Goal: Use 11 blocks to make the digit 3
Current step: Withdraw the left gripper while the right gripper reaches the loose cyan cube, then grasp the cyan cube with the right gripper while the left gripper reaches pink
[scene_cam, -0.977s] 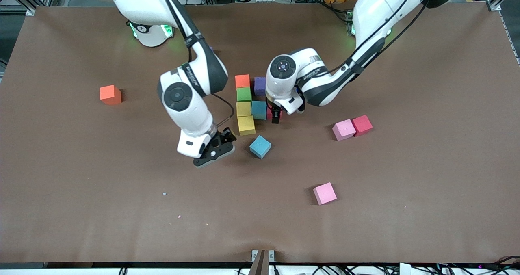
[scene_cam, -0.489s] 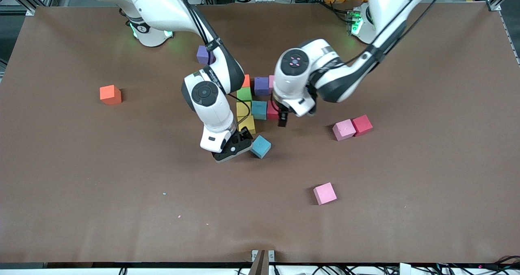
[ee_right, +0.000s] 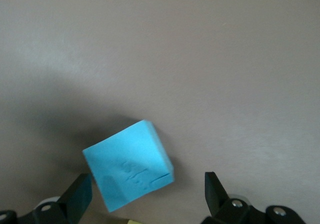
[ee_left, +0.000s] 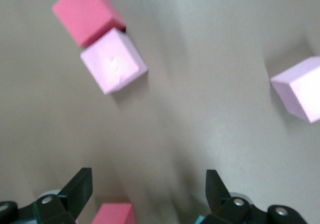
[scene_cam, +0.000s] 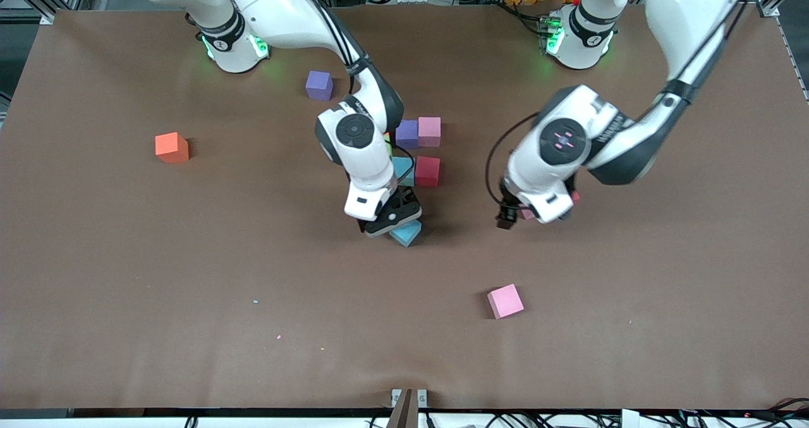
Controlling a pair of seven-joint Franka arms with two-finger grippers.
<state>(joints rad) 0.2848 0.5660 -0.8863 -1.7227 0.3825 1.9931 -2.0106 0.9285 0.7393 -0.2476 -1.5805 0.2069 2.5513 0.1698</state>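
Two arms reach out over the brown counter [scene_cam: 126, 257]. The right end effector [scene_cam: 390, 216] hangs low over a loose light blue cube [scene_cam: 406, 232], its jaws spread wide; in the right wrist view that cube [ee_right: 129, 165] sits skewed between the two black fingers [ee_right: 75, 196], with nothing gripped. The left end effector [scene_cam: 515, 216] is over a pink cube and a red cube that touch each other toward the left arm's end of the counter; from the front both are almost wholly hidden under the arm, but the left wrist view shows the pink cube [ee_left: 114, 60] and the red cube [ee_left: 87, 13] plainly, side against side. Its jaws are wide open too and hold nothing.

Part of the figure stands mid-counter, much of it covered by the right arm. What shows is a purple cube [scene_cam: 407, 133] touching a pink one [scene_cam: 429, 131], and nearer to the front camera a second light blue cube [scene_cam: 404, 170] with a red one [scene_cam: 427, 171] just beside it.

Several cubes lie loose: another purple cube [scene_cam: 319, 85] close to the right arm's base, an orange cube [scene_cam: 172, 147] well apart toward the right arm's end of the counter, and a pink cube [scene_cam: 505, 301] alone, nearest the front camera.
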